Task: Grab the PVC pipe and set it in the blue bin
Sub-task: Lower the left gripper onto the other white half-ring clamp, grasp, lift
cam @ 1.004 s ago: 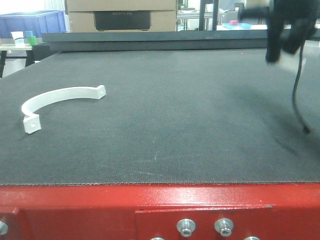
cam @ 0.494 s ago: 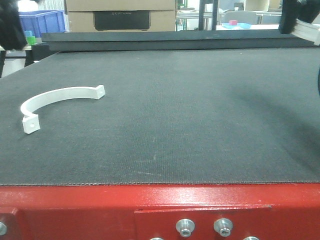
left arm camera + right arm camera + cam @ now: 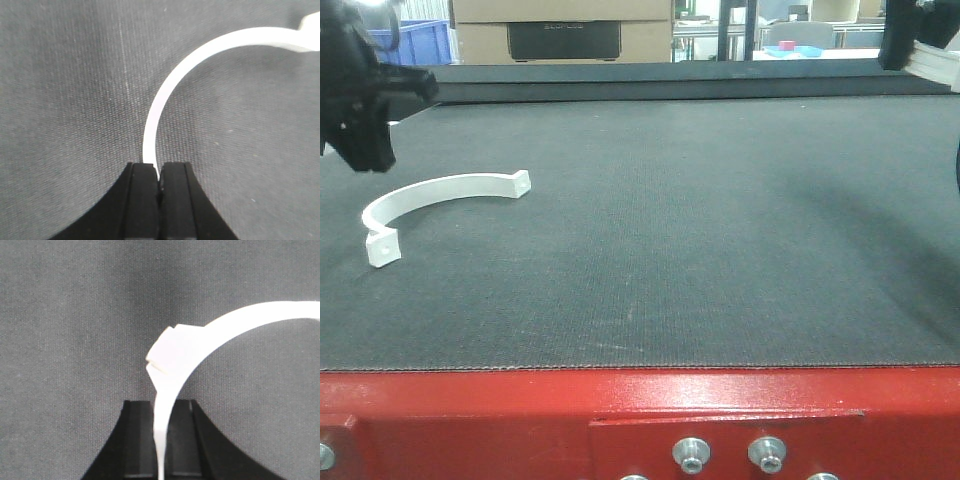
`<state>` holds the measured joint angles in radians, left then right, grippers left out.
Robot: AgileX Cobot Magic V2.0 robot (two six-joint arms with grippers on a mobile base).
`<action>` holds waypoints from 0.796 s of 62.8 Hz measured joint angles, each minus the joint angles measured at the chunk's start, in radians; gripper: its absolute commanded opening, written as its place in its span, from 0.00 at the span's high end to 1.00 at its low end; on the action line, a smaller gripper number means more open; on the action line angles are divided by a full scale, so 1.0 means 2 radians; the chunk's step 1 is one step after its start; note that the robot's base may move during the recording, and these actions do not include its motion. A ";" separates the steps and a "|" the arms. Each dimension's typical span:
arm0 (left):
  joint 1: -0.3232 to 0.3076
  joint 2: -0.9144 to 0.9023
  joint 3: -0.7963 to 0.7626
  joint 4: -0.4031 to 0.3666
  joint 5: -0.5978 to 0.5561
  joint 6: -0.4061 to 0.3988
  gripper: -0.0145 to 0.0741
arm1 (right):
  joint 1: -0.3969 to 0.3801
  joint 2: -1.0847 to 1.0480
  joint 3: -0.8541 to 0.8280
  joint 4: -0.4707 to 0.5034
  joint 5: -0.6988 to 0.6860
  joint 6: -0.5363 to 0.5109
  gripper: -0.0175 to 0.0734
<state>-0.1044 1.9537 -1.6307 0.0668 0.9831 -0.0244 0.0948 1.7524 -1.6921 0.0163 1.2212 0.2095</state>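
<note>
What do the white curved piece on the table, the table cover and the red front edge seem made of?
The white curved piece looks like matte plastic, probably PVC: uniform white, moulded tabs. The table cover seems dark woven fabric or textured mat; fine weave shows. The red front edge is likely painted metal: glossy, with bolts.

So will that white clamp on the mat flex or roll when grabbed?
Probably stiff: the clamp holds its arc. Likely light, being a thin strip. Lying flat on the woven mat, it shouldn't roll, but might pivot if nudged.
</note>
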 measured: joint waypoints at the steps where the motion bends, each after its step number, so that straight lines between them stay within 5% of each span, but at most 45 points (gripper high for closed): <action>1: 0.000 0.002 0.000 0.000 0.000 0.000 0.75 | 0.000 0.000 0.000 0.000 0.000 0.000 0.99; 11: 0.000 0.025 0.000 0.001 0.000 -0.001 0.59 | 0.000 0.000 0.000 0.001 0.000 0.000 0.99; 50: 0.000 0.055 0.000 0.004 -0.005 -0.035 0.59 | 0.000 0.000 0.041 0.001 -0.001 -0.001 0.99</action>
<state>-0.1044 2.0639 -1.6307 0.0748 0.9729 -0.0946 0.0948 1.7524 -1.6092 0.0182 1.2194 0.2071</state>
